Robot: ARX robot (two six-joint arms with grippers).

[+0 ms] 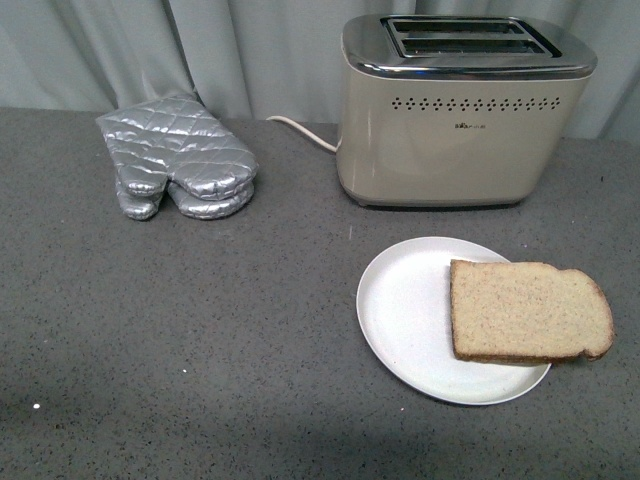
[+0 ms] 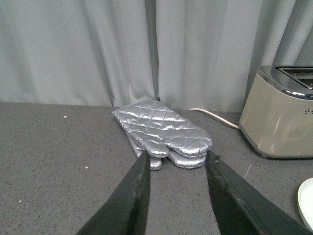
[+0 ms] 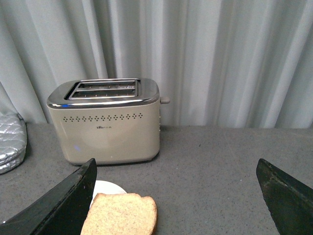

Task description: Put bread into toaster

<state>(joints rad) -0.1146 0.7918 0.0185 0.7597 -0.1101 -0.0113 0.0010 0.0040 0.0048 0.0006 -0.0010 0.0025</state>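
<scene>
Left gripper: our left fingers are spread apart and hold nothing; they are held high and well back, aimed at the mitts
Oven mitts: a silver quilted pair, stacked near the back edge on the left, well apart from the bread
Cord: white, running along the back edge from the curtain to the toaster's left side
Toaster: upright at the back edge, right of centre; both slots look empty
Plate: round and white, toward the front right corner, just in front of the toaster
Bread: one slice lying flat on the plate's right half, its rounded end hanging past the rim toward the right edge
Right gripper: our right fingers are spread wide and empty, held high and back, short of the bread and facing the toaster
Risk, grasp: we judge the flat slice hard to pinch; a finger landing on the rim could tip or slide the plate
Risk, squeeze: soft crumb may fold or tear if we clamp hard
Risk, insertion: unless we turn the slice on edge, it could catch on the chrome top
</scene>
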